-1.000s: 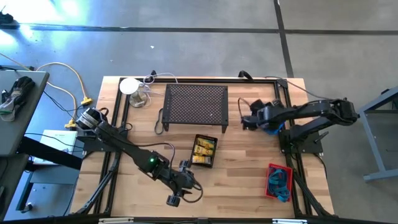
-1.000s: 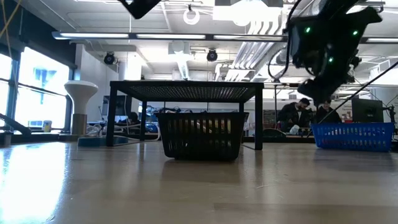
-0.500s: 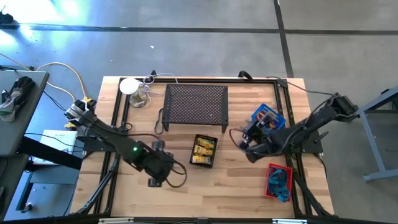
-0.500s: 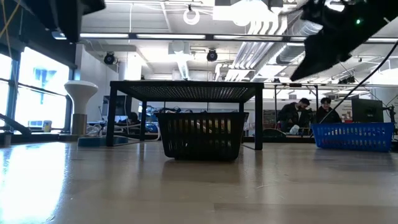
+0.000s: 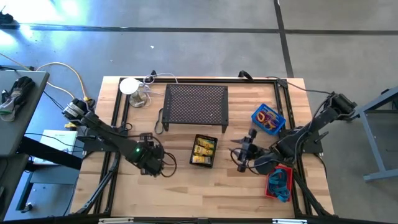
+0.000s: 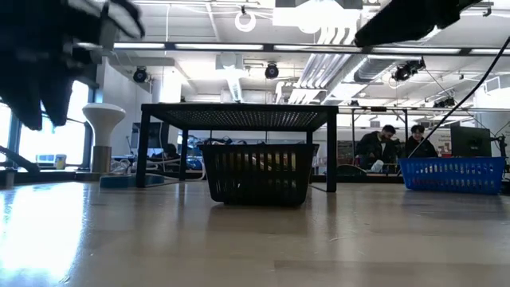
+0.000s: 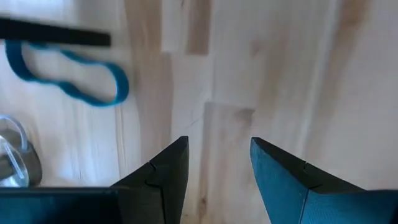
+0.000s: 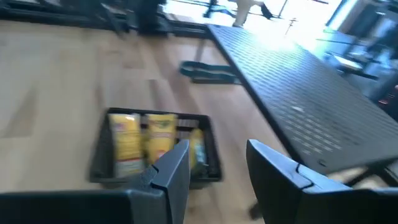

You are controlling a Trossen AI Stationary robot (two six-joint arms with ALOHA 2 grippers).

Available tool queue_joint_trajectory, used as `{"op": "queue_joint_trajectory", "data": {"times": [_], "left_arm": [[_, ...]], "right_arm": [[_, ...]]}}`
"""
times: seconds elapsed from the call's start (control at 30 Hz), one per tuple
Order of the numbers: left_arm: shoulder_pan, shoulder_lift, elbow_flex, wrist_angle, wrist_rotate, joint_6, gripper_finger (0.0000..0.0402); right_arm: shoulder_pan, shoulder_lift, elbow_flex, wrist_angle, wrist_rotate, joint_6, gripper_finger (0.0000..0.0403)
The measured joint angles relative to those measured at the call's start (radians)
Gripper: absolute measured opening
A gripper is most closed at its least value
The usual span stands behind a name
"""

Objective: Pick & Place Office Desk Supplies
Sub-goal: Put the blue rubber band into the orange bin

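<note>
Both hands parted, empty; black basket (image 5: 204,151) between, bare wood around.

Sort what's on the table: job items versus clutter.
Job items: yellow packets in the black basket; coloured rings in the blue basket; bands in the red basket.
Clutter: black stand; white lamp; cables.
</note>
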Motion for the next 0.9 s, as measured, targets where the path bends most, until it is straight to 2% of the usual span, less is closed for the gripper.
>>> {"op": "queue_joint_trajectory", "data": {"times": [0.13, 0.3, 0.43, 0.53, 0.73, 0.9], "left_arm": [[0.041, -0.037, -0.095, 0.020, -0.009, 0.003, 0.0163], [0.114, -0.136, -0.176, 0.051, -0.061, 0.064, 0.0163], [0.204, -0.249, -0.255, 0.173, -0.059, 0.166, 0.0163], [0.273, -0.303, -0.277, 0.230, -0.014, 0.231, 0.0163], [0.359, -0.323, -0.336, 0.357, 0.048, 0.362, 0.0163], [0.439, -0.322, -0.403, 0.431, 0.047, 0.370, 0.0163]], "right_arm": [[-0.001, 0.000, 0.000, 0.046, -0.068, -0.012, 0.0146], [-0.002, 0.000, 0.000, 0.078, -0.092, -0.031, 0.0146], [-0.016, 0.000, 0.000, 0.097, -0.095, -0.042, 0.0146], [-0.029, 0.000, 0.000, 0.105, -0.094, -0.042, 0.0146], [-0.053, 0.001, 0.000, 0.112, -0.131, -0.042, 0.0146], [-0.056, 0.001, 0.000, 0.123, -0.209, -0.042, 0.0146]]}}
